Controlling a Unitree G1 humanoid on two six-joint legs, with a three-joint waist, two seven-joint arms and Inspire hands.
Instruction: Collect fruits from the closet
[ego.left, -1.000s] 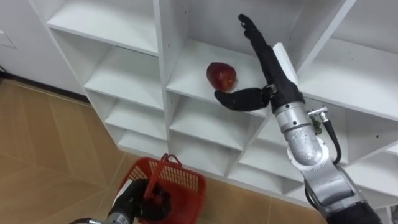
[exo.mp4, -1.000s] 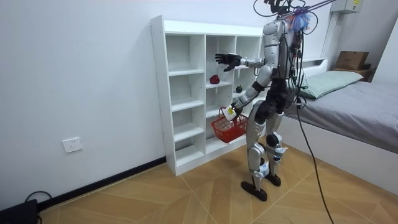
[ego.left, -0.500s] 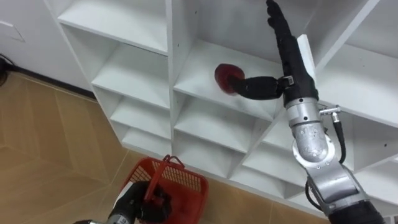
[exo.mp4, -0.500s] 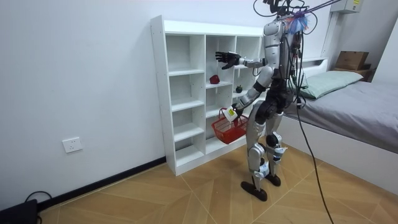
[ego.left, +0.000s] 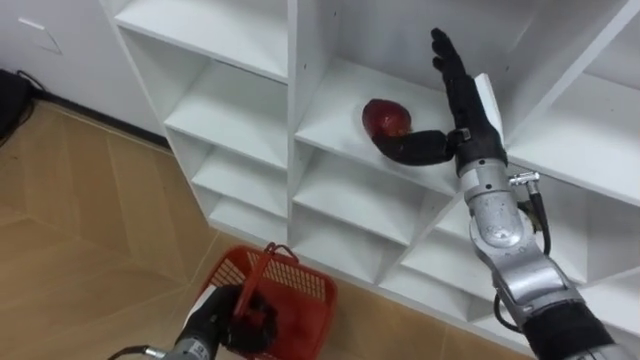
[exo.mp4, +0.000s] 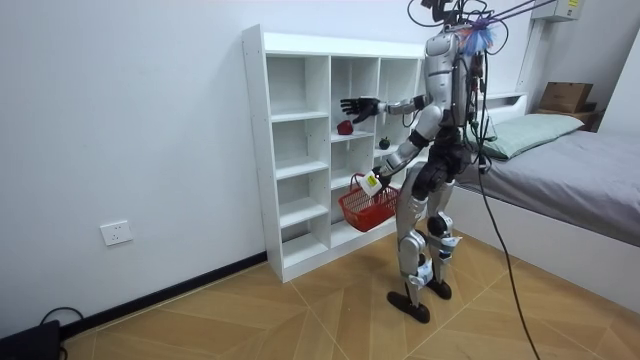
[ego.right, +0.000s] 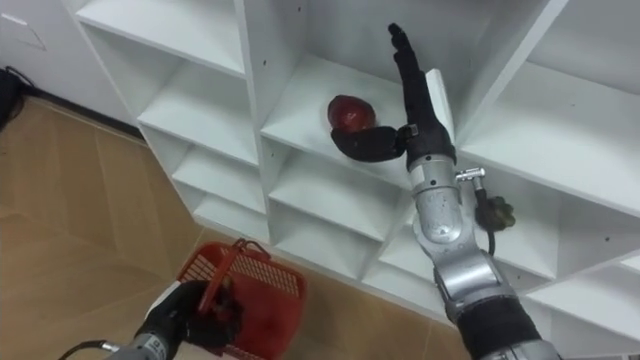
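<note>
Flanking apple (ego.left: 385, 117), right hand (ego.left: 464, 102) outspread

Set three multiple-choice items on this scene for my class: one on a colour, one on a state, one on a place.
1. What colour is the basket?
A blue
B red
C white

2. How is the right hand?
A open beside the apple
B shut round the apple
C shut on the basket's handle

3. Where is the apple?
A in the basket
B held in the right hand
C on a closet shelf

Answers:
1 B, its mesh is red.
2 A, its fingers are straight.
3 C, it rests on the white board.
</note>
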